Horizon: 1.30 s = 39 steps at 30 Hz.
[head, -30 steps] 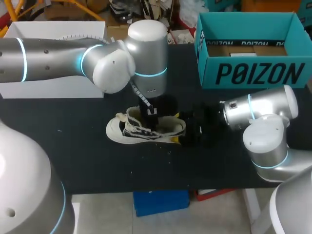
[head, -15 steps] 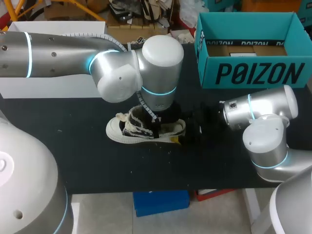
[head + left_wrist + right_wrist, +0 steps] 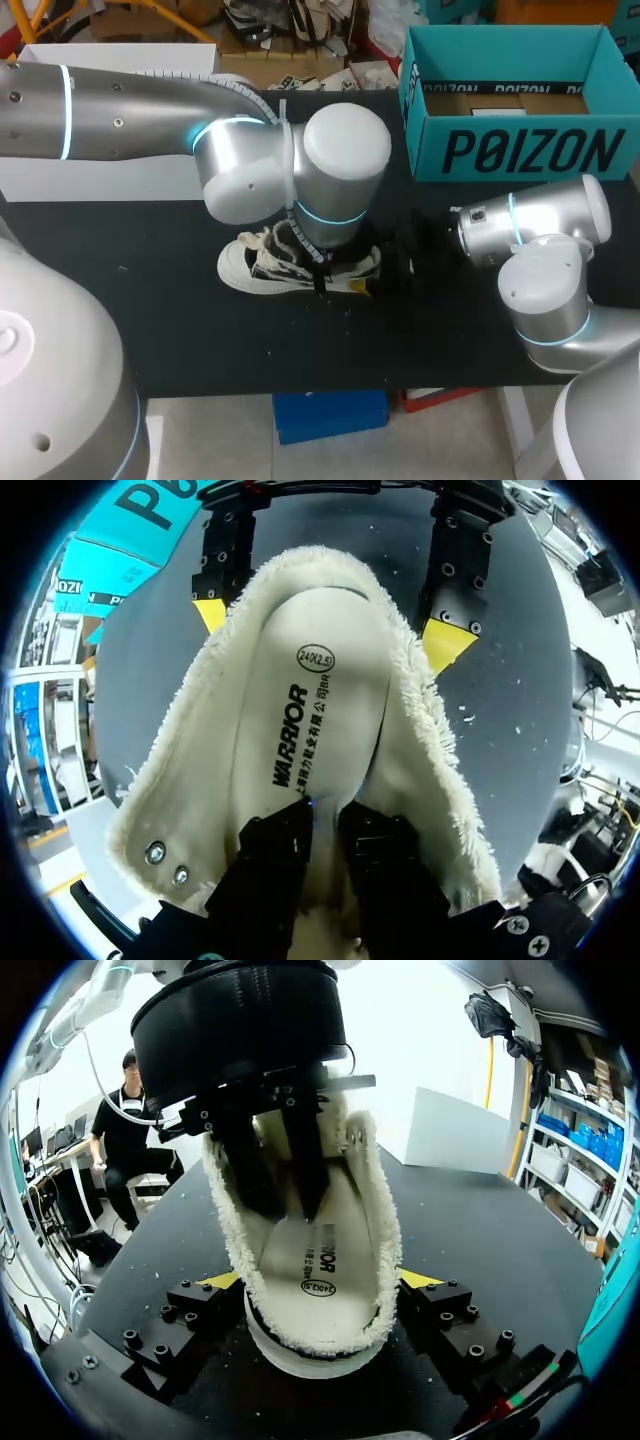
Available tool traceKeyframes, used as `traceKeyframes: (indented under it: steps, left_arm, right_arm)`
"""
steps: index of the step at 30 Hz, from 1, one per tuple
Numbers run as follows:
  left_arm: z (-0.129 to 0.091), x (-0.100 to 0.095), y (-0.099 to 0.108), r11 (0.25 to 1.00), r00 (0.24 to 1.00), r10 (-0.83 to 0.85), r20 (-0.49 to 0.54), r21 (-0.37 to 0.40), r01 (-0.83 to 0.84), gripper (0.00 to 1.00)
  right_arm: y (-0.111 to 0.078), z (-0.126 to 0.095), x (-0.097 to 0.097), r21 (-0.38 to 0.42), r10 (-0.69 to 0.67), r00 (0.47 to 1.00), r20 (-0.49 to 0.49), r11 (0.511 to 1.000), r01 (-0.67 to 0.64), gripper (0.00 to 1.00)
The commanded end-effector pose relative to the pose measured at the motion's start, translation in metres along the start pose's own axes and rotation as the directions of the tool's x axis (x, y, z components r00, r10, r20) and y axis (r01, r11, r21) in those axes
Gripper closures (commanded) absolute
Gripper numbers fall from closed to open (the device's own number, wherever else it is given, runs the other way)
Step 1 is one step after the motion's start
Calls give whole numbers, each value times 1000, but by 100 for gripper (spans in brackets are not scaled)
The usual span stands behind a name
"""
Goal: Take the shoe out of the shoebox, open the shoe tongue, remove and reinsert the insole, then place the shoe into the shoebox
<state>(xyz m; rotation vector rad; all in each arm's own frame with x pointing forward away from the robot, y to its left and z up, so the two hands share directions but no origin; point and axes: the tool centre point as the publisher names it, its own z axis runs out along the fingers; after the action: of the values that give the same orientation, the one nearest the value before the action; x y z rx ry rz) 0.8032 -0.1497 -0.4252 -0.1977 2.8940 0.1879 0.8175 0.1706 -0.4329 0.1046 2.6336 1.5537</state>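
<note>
A cream shoe (image 3: 255, 265) with a fleece lining stands upright mid-table, toe toward the left. My right gripper (image 3: 362, 268) clamps its heel, one yellow tip on each side of the collar (image 3: 380, 1240). From above, my left arm's wrist (image 3: 335, 190) hangs over the shoe's opening. In the left wrist view my left gripper (image 3: 325, 820) is deep inside the shoe (image 3: 200, 780), its black fingers (image 3: 275, 865) close together and pinching the white insole (image 3: 320, 680); its tips are hidden. In the right wrist view those fingers (image 3: 305, 1175) stand above the insole (image 3: 320, 1260). The right gripper (image 3: 328, 630) (image 3: 322, 1280) shows in both wrist views.
The open teal shoebox (image 3: 520, 150) stands at the back right, a white box (image 3: 100, 180) at the back left. Bare black tabletop (image 3: 300, 340) lies in front of the shoe.
My left arm's wrist has turned above the shoe, now covering its own fingers in the head view. The shoe and the right arm have stayed put.
</note>
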Motion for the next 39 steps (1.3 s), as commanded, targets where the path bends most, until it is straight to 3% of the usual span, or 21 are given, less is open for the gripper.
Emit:
traceKeyframes:
  steps: [1, 13, 19, 25, 26, 27, 33, 39]
  left_arm:
    - [113, 2, -2, 1000, 998, -15, 64, -2, 15, 78]
    - [128, -34, -2, 997, 983, -74, 168, 40, 68, 73]
    - [129, -52, -10, 997, 960, -79, 269, 41, 71, 72]
    - [127, -60, -14, 993, 962, -98, 253, 94, 76, 77]
    - [127, -61, -14, 992, 968, -95, 233, 106, 72, 93]
    - [127, -60, -14, 991, 969, -99, 225, 106, 76, 100]
    - [129, -53, -11, 991, 987, -85, 138, 116, 69, 100]
    - [114, -48, -1, 988, 994, -82, 69, 139, 72, 100]
  right_arm:
    - [-2, 0, 0, 1, 1, 1000, 1, 1000, -1, 100]
    - [-2, 0, 0, 1, 1, 1000, 1, 1000, -1, 100]
    - [-2, 0, 0, 1, 1, 1000, 1, 1000, -1, 100]
    - [-2, 0, 0, 1, 1, 1000, 1, 1000, -1, 100]
    - [-2, 0, 0, 1, 1, 1000, 1, 1000, -1, 100]
    - [-2, 0, 0, 1, 1, 1000, 1, 1000, -1, 100]
    - [-2, 0, 0, 1, 1, 1000, 1, 1000, -1, 100]
    - [-2, 0, 0, 1, 1, 1000, 1, 1000, -1, 100]
